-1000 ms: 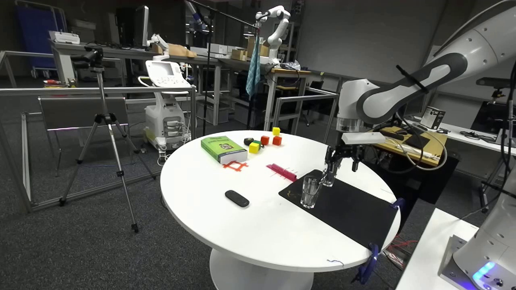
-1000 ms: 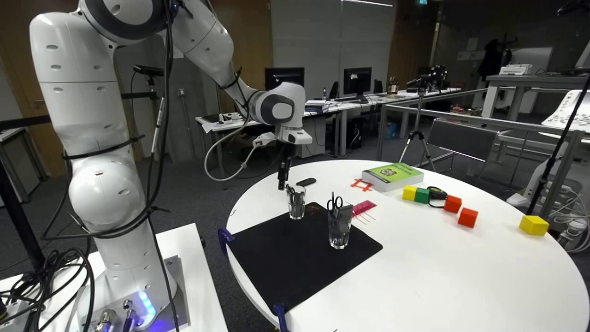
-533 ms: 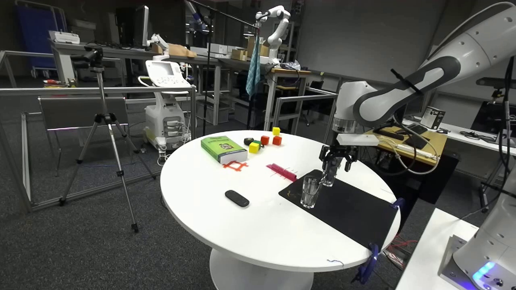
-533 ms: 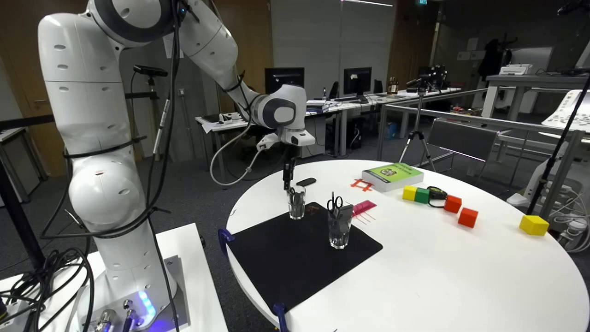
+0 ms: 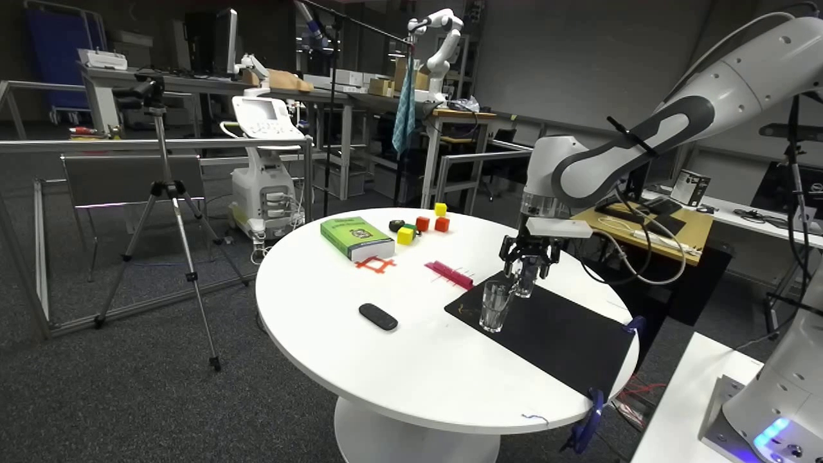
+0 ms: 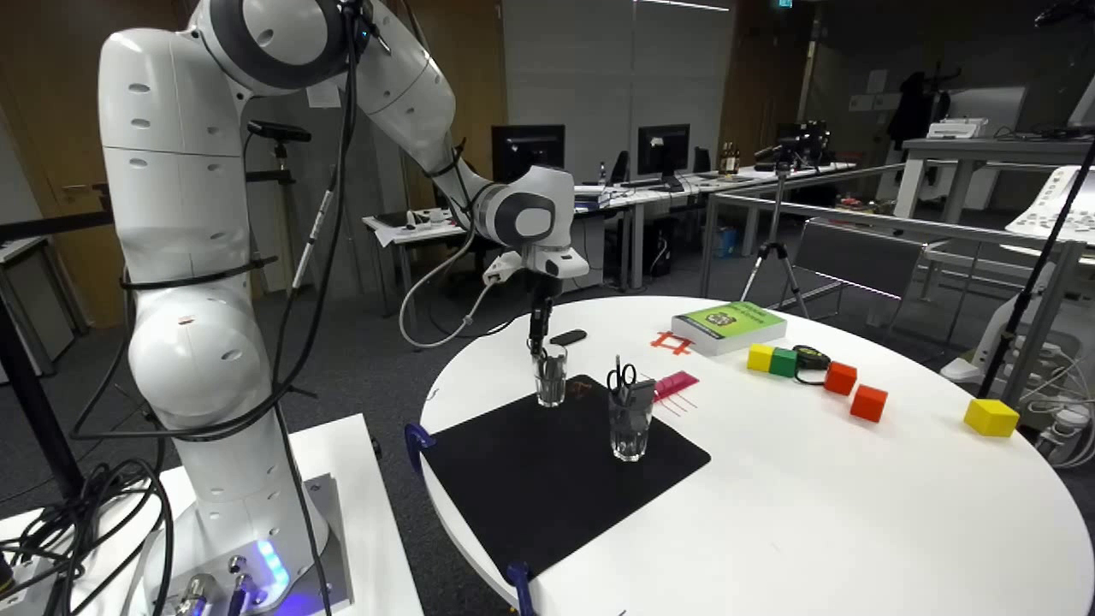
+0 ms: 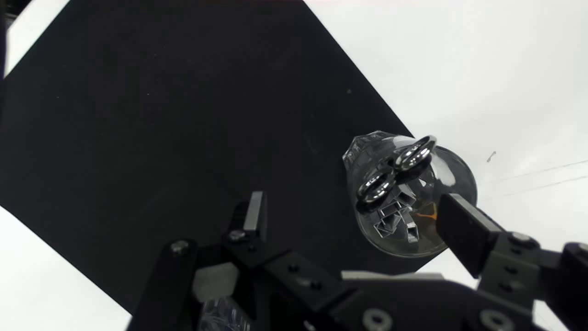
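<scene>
– What does an exterior view show of the gripper [image 5: 526, 275]?
– It's spread wide with nothing in it, above the black mat [image 5: 566, 341]. The corner glass [image 5: 494, 308] stands upright at half past seven from it, near the mat's corner.
– And the second glass [image 6: 629, 432], in an exterior view?
– At four o'clock from the gripper; the corner glass is at five, close by. Whether they touch, I can't tell.
– The wrist view?
– The corner glass sits at two o'clock from the gap, scissors [image 7: 396, 169] standing in it, loops up; one of the fingers [image 7: 468, 234] overlaps its rim.
– So which step is this?
– Lining up over the scissors, I'd judge, no grip made yet. The next move calls for a shift toward half past one, centring the loops between the fingers, then coming down clear of the rim.
</scene>
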{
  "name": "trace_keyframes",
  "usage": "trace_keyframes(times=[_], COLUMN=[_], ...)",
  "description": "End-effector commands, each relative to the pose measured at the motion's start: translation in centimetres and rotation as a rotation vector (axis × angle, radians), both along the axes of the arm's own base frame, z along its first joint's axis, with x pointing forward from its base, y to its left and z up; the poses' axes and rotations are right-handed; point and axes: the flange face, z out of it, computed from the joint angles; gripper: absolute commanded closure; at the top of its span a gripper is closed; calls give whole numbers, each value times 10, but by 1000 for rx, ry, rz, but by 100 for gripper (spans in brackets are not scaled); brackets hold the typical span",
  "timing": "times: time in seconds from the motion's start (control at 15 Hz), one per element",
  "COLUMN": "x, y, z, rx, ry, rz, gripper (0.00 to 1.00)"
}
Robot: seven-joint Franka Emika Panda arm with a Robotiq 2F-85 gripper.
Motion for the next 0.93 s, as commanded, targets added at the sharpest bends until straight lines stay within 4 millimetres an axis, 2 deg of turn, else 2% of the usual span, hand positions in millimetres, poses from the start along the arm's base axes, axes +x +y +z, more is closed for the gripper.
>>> trace_keyframes(times=[0.0, 0.33, 0.4, 0.47, 0.87], x=[9, 10, 9, 9, 8], y=[10, 20, 21, 22, 24], z=[2, -1, -1, -1, -4], rx=[45, 69, 71, 71, 67], ry=[-25, -21, -19, -18, -10], rz=[-20, -26, -26, -25, -20], gripper=[0, 0, 7, 26, 72])
